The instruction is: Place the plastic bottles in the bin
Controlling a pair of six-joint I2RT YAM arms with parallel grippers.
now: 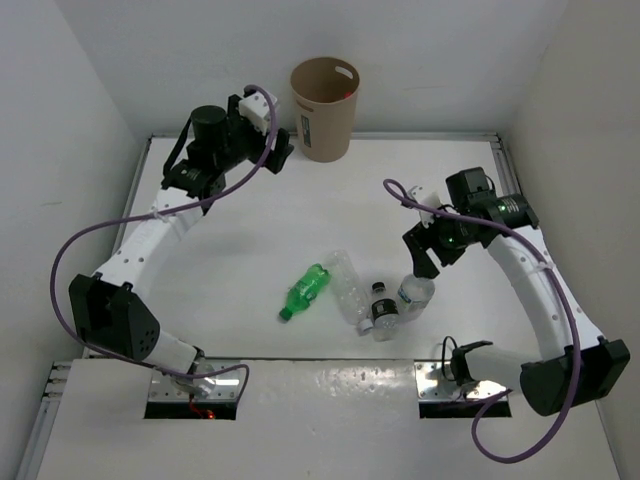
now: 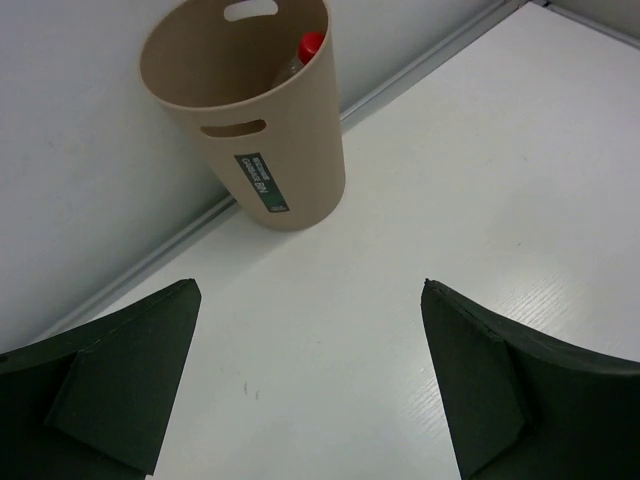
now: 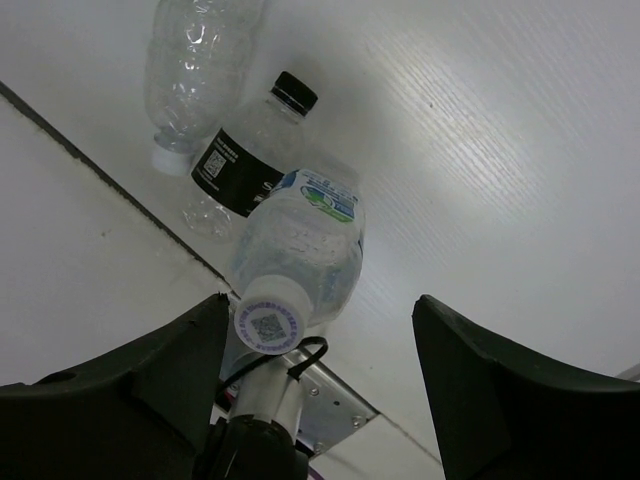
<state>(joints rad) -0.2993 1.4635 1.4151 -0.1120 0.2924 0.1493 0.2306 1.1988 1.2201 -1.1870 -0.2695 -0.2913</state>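
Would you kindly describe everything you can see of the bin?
The bin is a tan, round, tapered wastebasket that looks like matte plastic or card. It has oval handle cutouts near the rim and a small dark green label with white print on its side. It stands upright at the far edge of the table, close to the wall. Inside, a red-capped bottle leans against its side. The open left claw is near but apart from it.

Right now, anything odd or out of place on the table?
Nothing spilled or broken. Green bottle, clear bottle and black-capped bottle lie on their sides by the near edge, blue-labelled bottle beside them. A red-capped bottle is in the bin.
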